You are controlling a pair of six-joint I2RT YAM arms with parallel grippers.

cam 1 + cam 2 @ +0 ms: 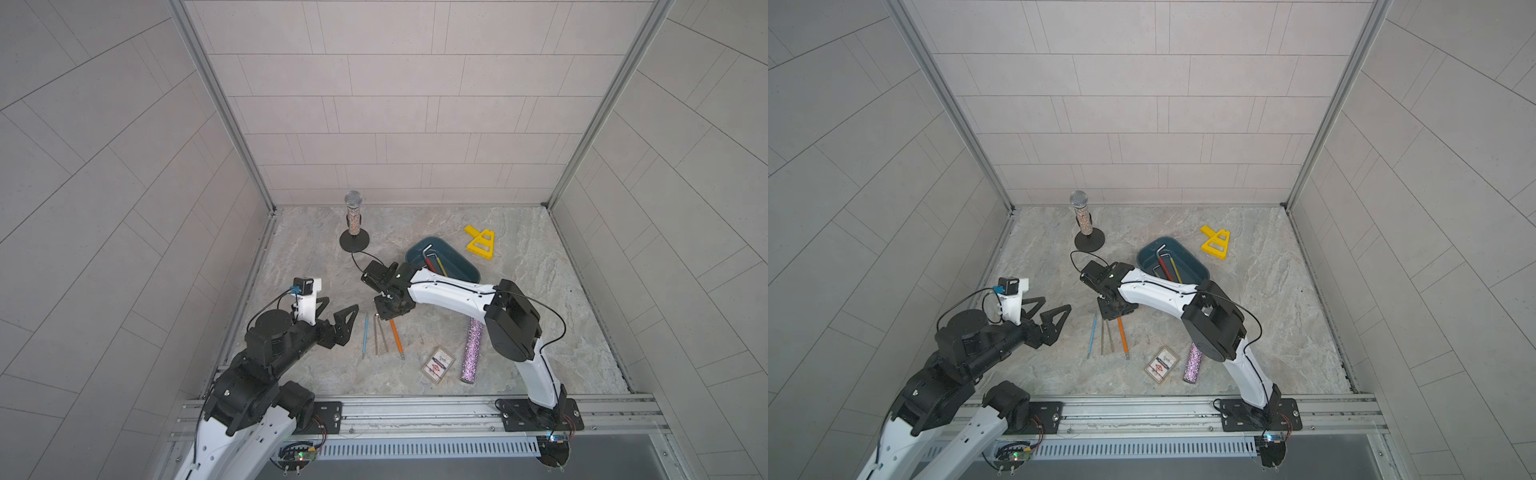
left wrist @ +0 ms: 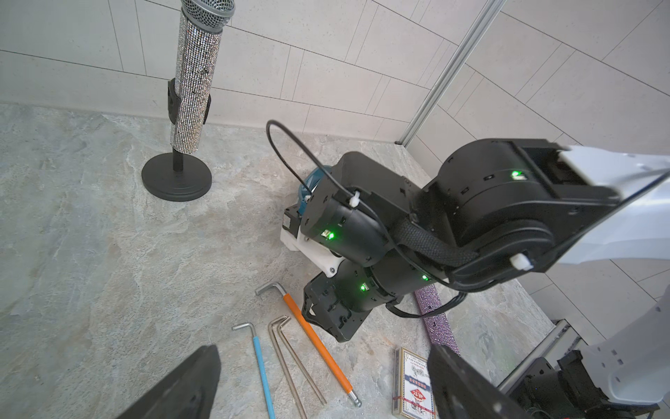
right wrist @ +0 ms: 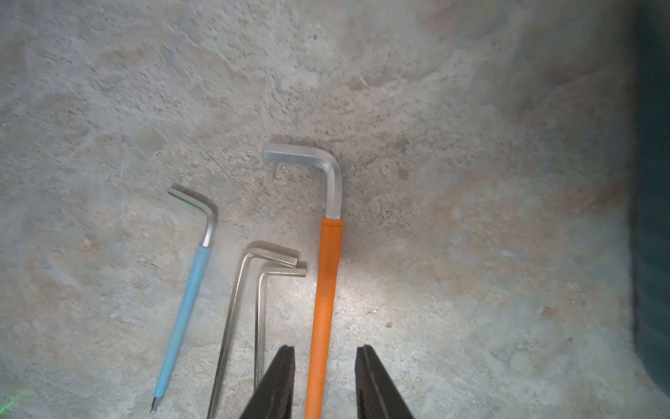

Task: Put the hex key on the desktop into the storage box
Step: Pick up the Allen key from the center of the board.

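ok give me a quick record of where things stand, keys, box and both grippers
keys on desktop: orange hex key, blue hex key, two bare silver hex keys
in storage box: red-sleeved key, yellow-sleeved key, at least
right gripper: open, jaws either side of the orange sleeve, not closed on it
left gripper: open, empty, raised well above the desk, left of the keys
clutter: microphone, yellow frame, card pack, glitter tube

Soft, even light fills both top views. The tiled walls (image 1: pixel 374 104) are bright, shadows are faint, and straight tile lines bow toward the edges. In the right wrist view the desk (image 3: pixel 471 163) looks soft, with a pale glare patch beside the orange hex key (image 3: pixel 326 290). The storage box (image 3: pixel 652 217) is a dark blur at the frame's edge.
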